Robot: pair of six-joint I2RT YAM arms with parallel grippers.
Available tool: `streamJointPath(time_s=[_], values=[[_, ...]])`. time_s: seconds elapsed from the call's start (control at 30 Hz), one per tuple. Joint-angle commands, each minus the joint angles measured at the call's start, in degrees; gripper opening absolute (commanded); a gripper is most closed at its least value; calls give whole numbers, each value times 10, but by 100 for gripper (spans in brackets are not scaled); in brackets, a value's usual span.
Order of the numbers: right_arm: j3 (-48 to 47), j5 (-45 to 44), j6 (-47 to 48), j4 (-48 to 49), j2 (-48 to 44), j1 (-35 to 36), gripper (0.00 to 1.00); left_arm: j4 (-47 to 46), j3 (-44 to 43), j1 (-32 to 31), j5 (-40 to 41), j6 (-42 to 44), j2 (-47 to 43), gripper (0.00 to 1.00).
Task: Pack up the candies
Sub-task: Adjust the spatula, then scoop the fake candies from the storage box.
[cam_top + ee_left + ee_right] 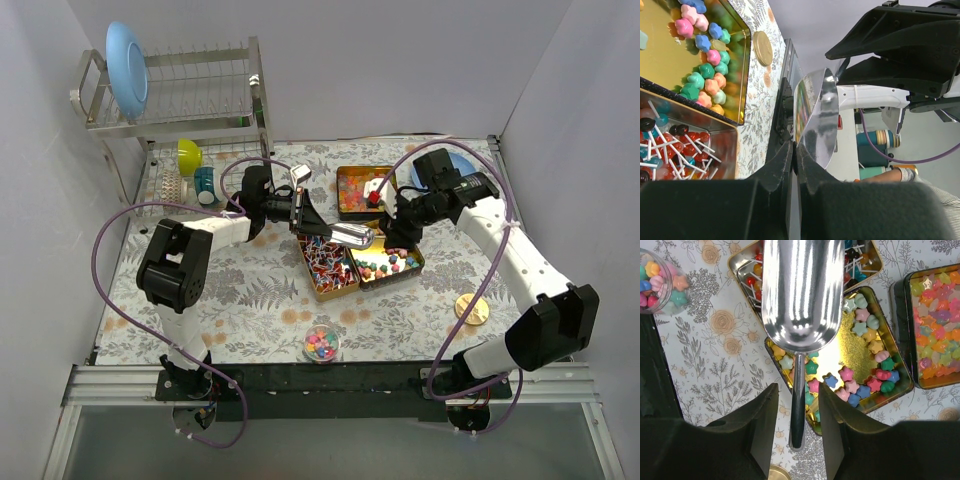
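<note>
Right wrist view: scoop (802, 295) points bowl-first away, handle within the open right hand (798, 390)

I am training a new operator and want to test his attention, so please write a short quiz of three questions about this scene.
1. True or false: the shiny silver metal scoop is empty.
2. The left gripper clamps the scoop's: A handle; B bowl end; C nothing.
3. Fill in: the star-shaped pastel candies lie in a shallow gold rectangular ___.
Key: 1 true; 2 B; 3 tin.
</note>
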State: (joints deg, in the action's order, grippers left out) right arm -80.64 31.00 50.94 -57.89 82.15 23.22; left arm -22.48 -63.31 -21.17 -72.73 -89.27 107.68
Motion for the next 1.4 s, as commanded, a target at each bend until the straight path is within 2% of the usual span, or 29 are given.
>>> streamJointPath(time_s=[0.0,0.13,0.23,0.33,0.37,0.43,0.47,0.5,0.53,0.57,0.63,0.8,0.87,1.0,1.03,1.17,1.37], values=[[1,11,-15,31,6,-3,44,-3,2,-1,-15,4,-36,0],[2,20,-21,34,13,-2,40,-4,6,-1,-15,5,-36,0],[1,27,-26,35,20,-2,32,-4,6,-1,-15,4,-36,0],[-2,31,-30,30,23,-2,17,-5,5,-1,-15,5,-35,0],[-4,29,-30,27,23,-2,8,-2,5,-1,-11,5,-35,0],[-14,26,-34,18,26,-2,1,43,-1,0,6,36,-37,1],[-20,24,-35,3,26,-2,1,75,-7,2,42,57,-43,19],[-25,22,-38,-6,25,-2,1,105,-19,5,65,84,-46,26],[-35,23,-47,-14,27,-2,1,177,-25,11,92,137,-51,33],[-34,26,-53,-27,25,-2,1,212,-31,14,168,167,-64,40],[-21,22,-86,-29,12,-1,1,282,-35,18,231,236,-83,42],[35,-2,-166,-7,-18,0,1,327,11,18,391,269,-164,40],[43,-20,-215,5,-22,1,1,336,48,18,420,259,-186,36],[16,-40,-256,6,-2,2,1,344,114,18,431,249,-217,5],[8,-54,-261,3,2,3,1,343,137,17,423,247,-218,0],[-28,-78,-279,-7,21,3,1,315,173,-4,391,246,-206,0],[-15,-121,-320,5,10,3,1,292,147,-58,363,257,-150,0]])
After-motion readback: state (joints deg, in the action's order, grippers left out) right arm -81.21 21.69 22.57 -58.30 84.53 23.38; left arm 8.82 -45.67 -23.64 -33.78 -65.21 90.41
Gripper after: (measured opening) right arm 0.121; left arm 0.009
